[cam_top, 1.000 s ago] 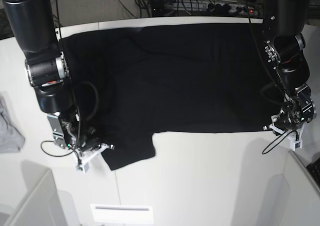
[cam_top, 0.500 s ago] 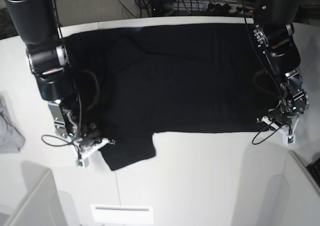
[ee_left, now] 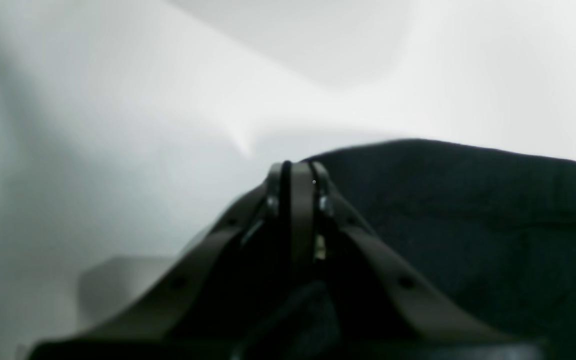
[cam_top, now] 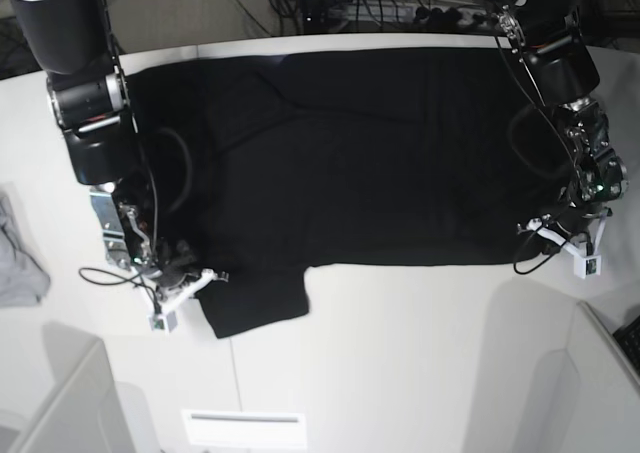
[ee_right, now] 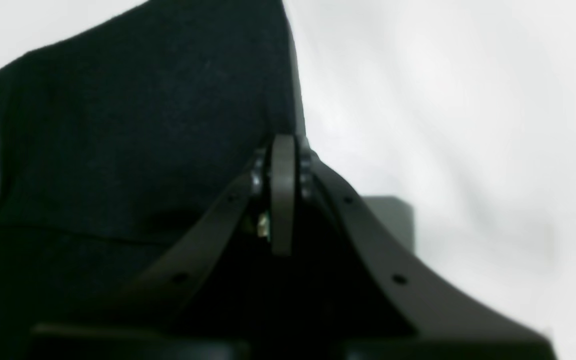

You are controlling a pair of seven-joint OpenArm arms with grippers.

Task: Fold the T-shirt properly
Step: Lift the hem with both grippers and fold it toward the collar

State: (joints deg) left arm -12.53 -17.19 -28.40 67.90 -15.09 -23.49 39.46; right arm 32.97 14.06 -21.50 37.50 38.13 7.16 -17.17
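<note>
A: Where does the T-shirt (cam_top: 350, 163) lie?

B: Spread flat across the white bench (cam_top: 400, 353), filling the 12 o'clock half of the base view. Its long axis runs from 9 to 3 o'clock, one sleeve poking out toward 7 o'clock, and only plain black cloth shows.

A: And the arms?

B: One at each end of the near edge. The right claw (cam_top: 205, 279) sits at the sleeve corner near 8 o'clock; the left claw (cam_top: 545, 231) sits at the hem corner near 4 o'clock. Each is nearest its own corner, so neither has to cross over.

A: Are they gripping?

B: In both wrist views the jaws are pressed together. The right claw (ee_right: 283, 150) has black cloth running right up to its tips, and the left claw (ee_left: 295, 172) meets the dark edge the same way, so I judge each is clamped on the shirt.

A: Which way does the cloth lie from them?

B: Toward 12 o'clock, so the fold probably carries the near edge over the body that way.

A: Room to move?

B: Open bench from 5 to 7 o'clock. A small grey cloth (cam_top: 18, 263) lies at 9 o'clock, well apart, and the far edge sits close to the bench's rim at 12.
</note>
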